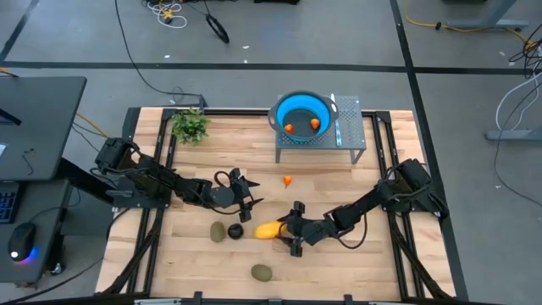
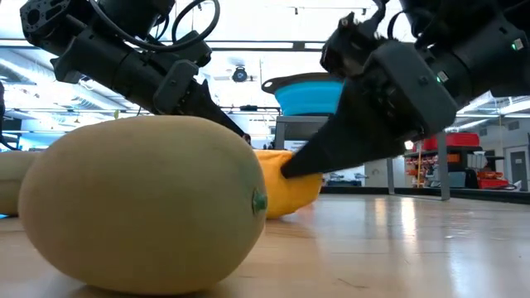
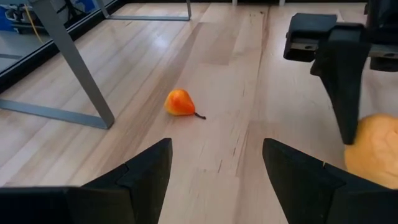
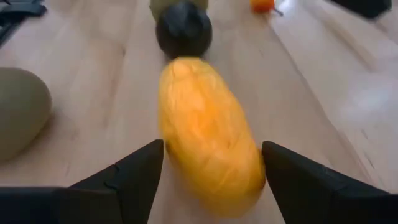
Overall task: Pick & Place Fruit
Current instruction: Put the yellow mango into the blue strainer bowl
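Observation:
The elongated yellow-orange fruit lies on its side on the table. My right gripper is open around its end, with one finger on each side. The blackish round fruit and an olive-green oval lie just left of it. A second olive oval rests nearer the near edge and fills the low view. My left gripper is open and low over the table, facing a tiny orange-red fruit. Two more orange-red fruits sit in the blue bowl. My right gripper comes in slanting down from the table's right, its fingers along the sides of the yellow-orange fruit's right end. The fruit lies on the table. Whether either finger touches it, I cannot tell.
The blue bowl stands on a grey perforated rack at the table's far side, and the rack's legs show in the left wrist view. A leafy green sprig lies at the far left corner. Bare wood lies on the near right.

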`<action>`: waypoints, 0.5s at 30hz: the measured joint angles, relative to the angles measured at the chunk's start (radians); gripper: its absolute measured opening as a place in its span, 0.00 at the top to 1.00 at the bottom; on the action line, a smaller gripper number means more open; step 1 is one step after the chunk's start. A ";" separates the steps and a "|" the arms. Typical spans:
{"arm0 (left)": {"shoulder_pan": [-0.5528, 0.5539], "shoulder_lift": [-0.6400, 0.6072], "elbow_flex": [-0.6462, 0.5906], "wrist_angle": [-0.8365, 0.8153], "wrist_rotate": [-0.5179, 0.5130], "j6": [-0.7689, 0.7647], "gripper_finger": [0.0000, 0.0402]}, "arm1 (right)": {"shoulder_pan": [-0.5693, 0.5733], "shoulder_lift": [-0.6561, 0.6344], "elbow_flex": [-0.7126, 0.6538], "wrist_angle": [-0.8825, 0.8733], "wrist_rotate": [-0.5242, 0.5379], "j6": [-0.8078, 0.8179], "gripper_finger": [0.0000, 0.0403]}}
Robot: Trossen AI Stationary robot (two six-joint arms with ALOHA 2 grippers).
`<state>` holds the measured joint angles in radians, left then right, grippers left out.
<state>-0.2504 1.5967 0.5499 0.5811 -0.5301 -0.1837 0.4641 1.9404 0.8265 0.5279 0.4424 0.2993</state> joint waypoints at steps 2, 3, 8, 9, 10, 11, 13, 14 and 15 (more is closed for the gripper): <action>0.000 0.000 0.000 0.000 0.000 0.000 0.36 | 0.000 0.000 0.000 0.015 0.000 -0.021 0.31; 0.000 0.000 0.000 0.000 0.000 0.000 0.36 | 0.000 0.000 0.000 0.022 -0.001 -0.028 0.31; 0.000 0.000 0.000 -0.001 0.000 0.000 0.36 | 0.000 0.000 0.000 0.013 -0.009 -0.044 0.31; 0.000 0.000 0.000 -0.001 0.000 0.000 0.36 | 0.001 0.000 0.000 0.014 -0.009 -0.047 0.31; 0.000 0.000 0.000 -0.001 0.000 0.000 0.36 | 0.002 0.000 0.000 0.015 -0.009 -0.052 0.31; 0.000 0.000 0.000 -0.001 0.000 0.000 0.36 | 0.002 0.000 0.000 0.016 -0.009 -0.055 0.31; 0.000 0.000 0.000 -0.001 0.000 0.000 0.36 | 0.002 0.000 0.000 0.019 -0.009 -0.057 0.31; 0.000 0.000 0.000 -0.001 0.000 0.000 0.36 | 0.002 0.000 0.000 0.019 -0.009 -0.058 0.31; 0.000 0.000 0.000 -0.001 0.000 0.000 0.36 | 0.002 0.000 0.000 0.019 -0.011 -0.062 0.31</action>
<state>-0.2504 1.5967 0.5499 0.5800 -0.5301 -0.1837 0.4656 1.9400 0.8265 0.5472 0.4310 0.2377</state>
